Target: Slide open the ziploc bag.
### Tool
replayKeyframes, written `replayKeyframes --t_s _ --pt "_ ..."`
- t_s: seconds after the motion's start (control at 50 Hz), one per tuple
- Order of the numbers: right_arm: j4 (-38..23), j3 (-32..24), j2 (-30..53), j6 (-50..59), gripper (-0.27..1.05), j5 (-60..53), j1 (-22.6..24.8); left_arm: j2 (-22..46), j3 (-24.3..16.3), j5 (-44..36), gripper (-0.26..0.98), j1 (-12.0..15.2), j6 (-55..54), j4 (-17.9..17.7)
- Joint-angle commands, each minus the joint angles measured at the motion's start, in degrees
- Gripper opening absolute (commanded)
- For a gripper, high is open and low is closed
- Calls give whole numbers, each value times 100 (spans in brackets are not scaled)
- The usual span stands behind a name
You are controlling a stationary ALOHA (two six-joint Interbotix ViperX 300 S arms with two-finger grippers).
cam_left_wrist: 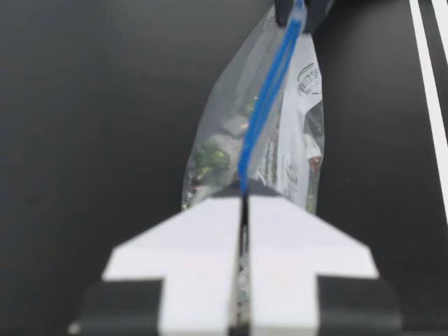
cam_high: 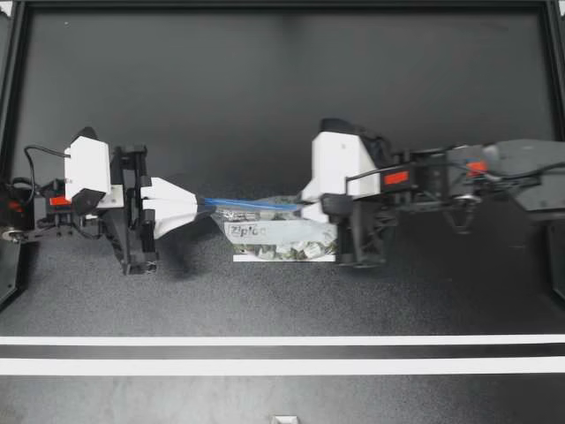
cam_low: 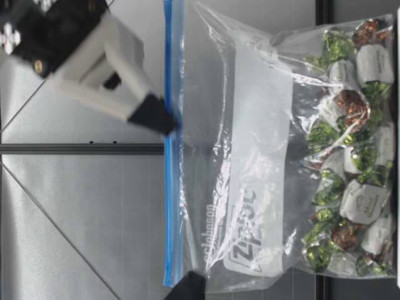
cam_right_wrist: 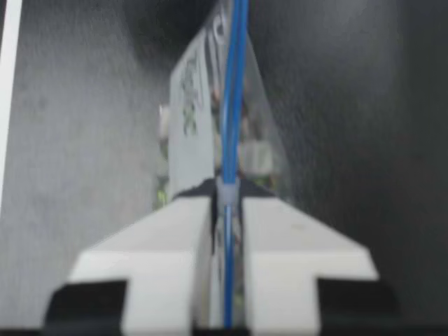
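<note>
The bag (cam_high: 265, 231) stands upright on the surface (cam_high: 265, 106) between both arms, the left claw (cam_high: 205, 201) clamped on one end of its blue zip (cam_high: 252, 205) as an anchor and the right claw (cam_high: 305, 210) pinching the strip partway along, holding the zip taut for sliding.

Clear bag (cam_high: 265, 231), blue zip strip (cam_high: 252, 205), green and brown candies (cam_high: 284, 251), black table (cam_high: 265, 88).
</note>
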Motion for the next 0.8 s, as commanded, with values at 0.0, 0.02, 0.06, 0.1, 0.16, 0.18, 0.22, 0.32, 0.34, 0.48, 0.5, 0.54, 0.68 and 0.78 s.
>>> replayKeyframes --t_s 0.0,0.02,0.06,0.1,0.16,0.18,0.22,0.32,0.34,0.48,0.5,0.54,0.68,0.78 --pt "-9 167 -404 18 -12 0 -105 -44 -18 -26 -18 35 18 -9" --pt "-9 193 -439 18 -12 0 -114 -44 -18 -35 -18 35 35 -9" --pt "-9 290 -536 26 -12 0 -123 -44 0 -35 -18 35 62 -9" --pt "-9 360 -606 26 -12 9 -132 -44 9 -35 -18 35 79 -9" --pt "-9 483 -703 35 -12 26 -149 -53 9 -35 -18 35 88 -9" --pt "-9 519 -729 35 -12 35 -158 -53 9 -35 -18 35 97 -9" --pt "-9 598 -782 35 -12 35 -176 -62 9 -35 -18 35 97 -9" --pt "-9 721 -888 44 -12 35 -202 -88 0 -26 -18 35 97 -9" --pt "-9 738 -914 44 -12 35 -211 -88 9 -35 -18 35 97 -9" --pt "-9 879 -1046 35 -12 44 -229 -97 53 -9 -18 35 105 -9" --pt "-9 905 -1072 35 -12 53 -237 -88 62 -9 -18 35 105 -9" --pt "-9 940 -1116 35 -12 70 -237 -97 79 -9 -18 35 105 -18" --pt "-9 1063 -1239 35 -12 70 -264 -123 97 0 -18 35 105 -18" --pt "-9 1134 -1301 26 -12 26 -264 -123 88 0 -18 35 105 -9"
